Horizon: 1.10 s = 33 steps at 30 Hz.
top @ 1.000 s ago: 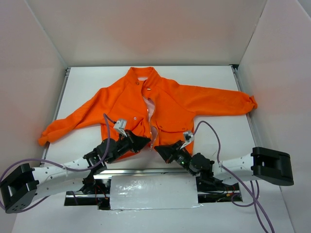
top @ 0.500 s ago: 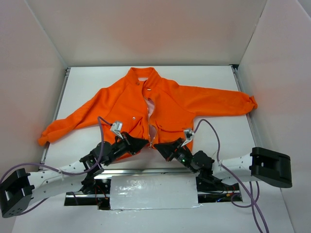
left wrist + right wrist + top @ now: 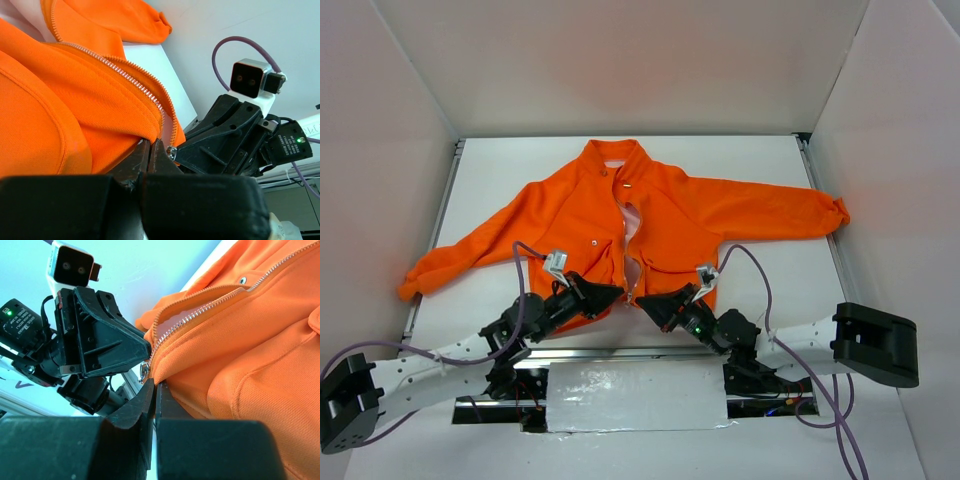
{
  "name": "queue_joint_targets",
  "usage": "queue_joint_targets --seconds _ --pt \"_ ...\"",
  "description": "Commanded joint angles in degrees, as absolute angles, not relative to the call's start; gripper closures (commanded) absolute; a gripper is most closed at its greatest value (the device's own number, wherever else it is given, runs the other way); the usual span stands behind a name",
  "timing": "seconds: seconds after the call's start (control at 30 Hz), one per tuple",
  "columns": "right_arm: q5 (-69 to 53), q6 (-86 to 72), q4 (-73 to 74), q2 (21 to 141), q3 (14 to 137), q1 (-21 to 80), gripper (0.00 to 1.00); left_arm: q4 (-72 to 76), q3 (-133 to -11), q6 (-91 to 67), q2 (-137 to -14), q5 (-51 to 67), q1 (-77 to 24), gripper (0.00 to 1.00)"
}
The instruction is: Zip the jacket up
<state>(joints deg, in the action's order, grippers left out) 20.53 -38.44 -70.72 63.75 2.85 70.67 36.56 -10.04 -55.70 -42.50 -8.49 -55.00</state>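
Barely started: jacket (image 3: 670,210) flat on tabletop (image 3: 760,165), zipper (image 3: 125,74) open from hem to collar. Clamped shut on opposite bottom hem corners, left fingers (image 3: 140,162) and right fingers (image 3: 142,405) nearly touching; zipper ends meet at the slider.

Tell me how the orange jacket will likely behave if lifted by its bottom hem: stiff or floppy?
Probably floppy: the jacket lies in soft folds and its sleeves sprawl flat. Likely light, being thin cloth. It may bunch rather than slide, since its zipper edge curves.
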Motion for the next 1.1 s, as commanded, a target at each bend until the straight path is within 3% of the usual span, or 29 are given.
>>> queue_joint_targets --seconds 0.0,1.07 --pt "20.21 -37.27 -74.96 64.07 -1.32 70.66 1.00 40.17 -10.37 -55.37 -40.61 -7.03 -55.28 1.00" --pt "22.50 -36.21 -75.59 62.58 -1.85 70.31 1.00 42.81 -10.28 -56.43 -42.71 -4.48 -55.20 1.00"
